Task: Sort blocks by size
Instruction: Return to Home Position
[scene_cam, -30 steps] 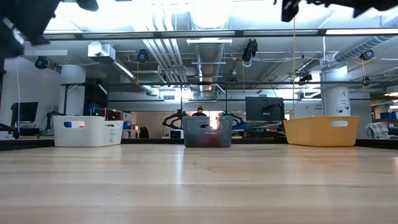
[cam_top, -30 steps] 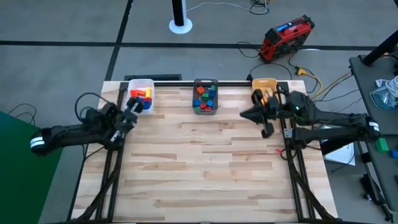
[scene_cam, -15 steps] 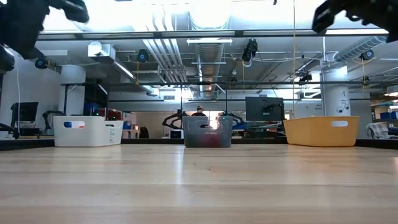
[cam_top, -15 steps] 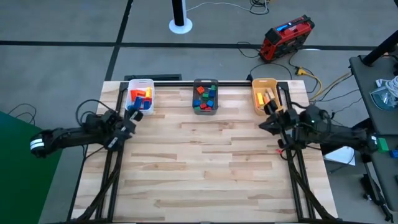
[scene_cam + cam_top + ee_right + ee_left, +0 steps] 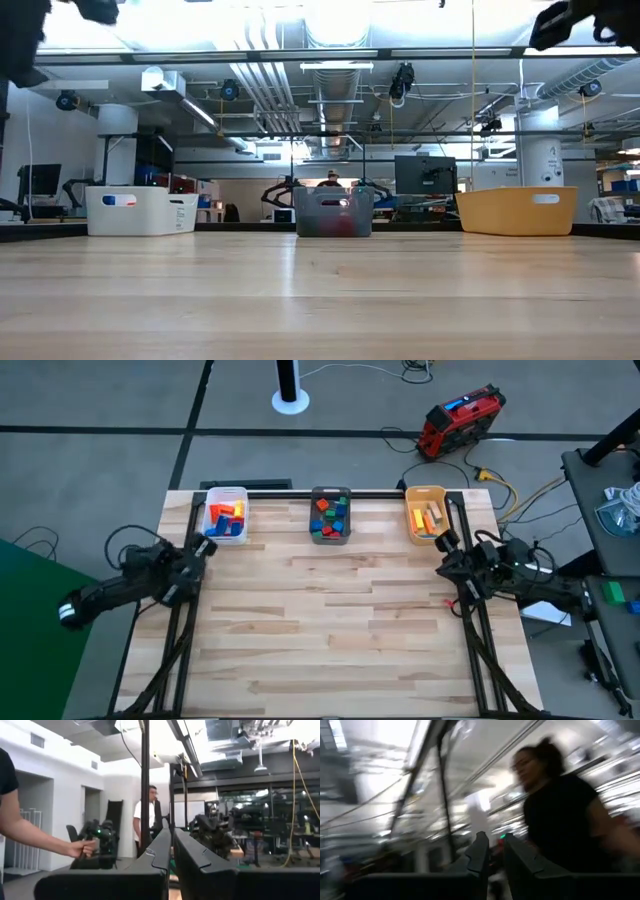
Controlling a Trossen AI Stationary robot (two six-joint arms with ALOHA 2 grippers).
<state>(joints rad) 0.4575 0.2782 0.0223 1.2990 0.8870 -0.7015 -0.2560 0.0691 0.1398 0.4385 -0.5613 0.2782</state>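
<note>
While blocks (image 5: 330,516) sit binned, grippers (image 5: 204,547) (image 5: 443,541) flank tbl (image 5: 330,625) edges.

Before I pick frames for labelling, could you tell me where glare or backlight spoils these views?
Low view: ceiling lights burn out the top, with sheen on the table. Left wrist view: bright ceiling washes out behind the left gripper. High view: evenly lit, no glare.

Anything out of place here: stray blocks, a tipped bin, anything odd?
Nothing stands out. The white bin, grey bin and orange bin stand upright along the far edge, blocks inside them; the left gripper and right gripper hang at the sides of the table.
</note>
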